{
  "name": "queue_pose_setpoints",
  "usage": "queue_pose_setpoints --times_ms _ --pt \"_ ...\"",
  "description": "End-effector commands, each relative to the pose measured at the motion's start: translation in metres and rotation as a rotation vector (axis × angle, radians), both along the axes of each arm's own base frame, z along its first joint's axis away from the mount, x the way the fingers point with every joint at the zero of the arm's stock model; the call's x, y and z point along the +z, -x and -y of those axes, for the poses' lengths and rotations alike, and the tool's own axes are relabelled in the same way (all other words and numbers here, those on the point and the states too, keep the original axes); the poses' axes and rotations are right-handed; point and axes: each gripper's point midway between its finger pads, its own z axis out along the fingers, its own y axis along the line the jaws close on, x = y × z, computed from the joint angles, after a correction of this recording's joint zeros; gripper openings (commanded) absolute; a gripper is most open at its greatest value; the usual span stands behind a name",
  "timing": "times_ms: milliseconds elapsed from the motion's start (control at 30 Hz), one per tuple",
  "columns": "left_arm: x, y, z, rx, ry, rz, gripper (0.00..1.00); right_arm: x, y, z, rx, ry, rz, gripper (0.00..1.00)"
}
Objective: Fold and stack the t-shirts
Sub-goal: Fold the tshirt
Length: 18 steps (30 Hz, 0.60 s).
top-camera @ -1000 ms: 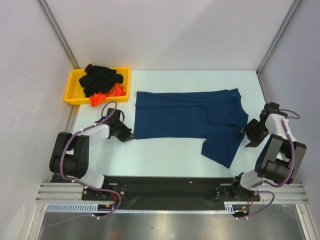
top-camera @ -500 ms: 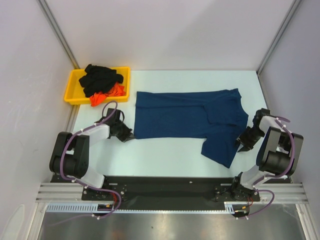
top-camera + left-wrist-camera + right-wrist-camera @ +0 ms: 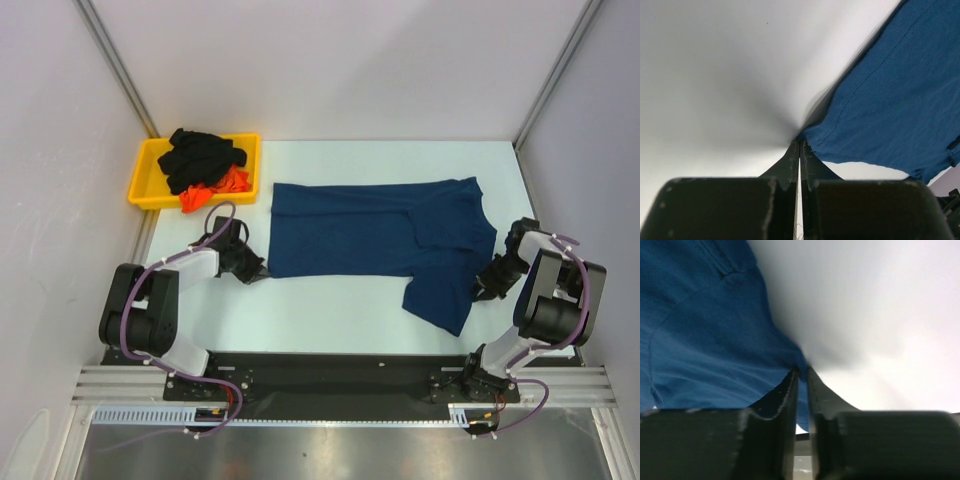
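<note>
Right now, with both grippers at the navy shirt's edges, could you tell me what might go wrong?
1. The left gripper and right gripper each pinch only the very edge of the navy t-shirt at their fingertips; it may slip out when lifted.
2. The near right flap lies skewed toward the arms, so the fold could come out uneven.

1 t-shirt [image 3: 370,230] lies spread on the table [image 3: 330,312], the tray [image 3: 141,188] holding 2 shirts [image 3: 200,158] behind-left.

navy t-shirt [image 3: 370,230]; black t-shirt [image 3: 200,155]; orange-red t-shirt [image 3: 190,200]; yellow tray [image 3: 141,183]; pale table [image 3: 330,315]
</note>
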Motion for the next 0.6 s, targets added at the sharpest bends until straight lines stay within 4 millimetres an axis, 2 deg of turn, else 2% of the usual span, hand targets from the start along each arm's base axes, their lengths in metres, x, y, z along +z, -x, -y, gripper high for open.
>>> queue_pose_setpoints --times_ms 0,100,133,233,433,500,567 --pt "0.001 -0.003 -0.005 -0.014 -0.026 0.02 0.0 -0.01 -0.001 0.008 -0.021 0.041 -0.01 0.15" --pt "-0.001 0.001 -0.007 -0.02 -0.038 0.014 0.0 -0.003 -0.003 0.014 -0.036 0.064 0.017 0.01" --pt "-0.001 0.001 -0.008 -0.023 -0.043 0.014 0.0 0.0 -0.004 0.016 -0.038 0.074 0.024 0.0" --pt "0.002 0.001 -0.012 -0.034 -0.07 0.027 0.0 0.009 -0.005 0.019 -0.047 0.089 0.052 0.0" --pt "0.015 0.001 -0.019 -0.062 -0.117 0.053 0.0 0.047 -0.012 0.029 -0.078 0.173 0.145 0.0" --pt "0.021 -0.004 -0.021 -0.075 -0.14 0.069 0.0 0.057 -0.017 0.032 -0.077 0.188 0.176 0.0" --pt "0.027 -0.009 -0.024 -0.082 -0.163 0.086 0.0 0.073 -0.033 0.037 -0.075 0.193 0.225 0.0"
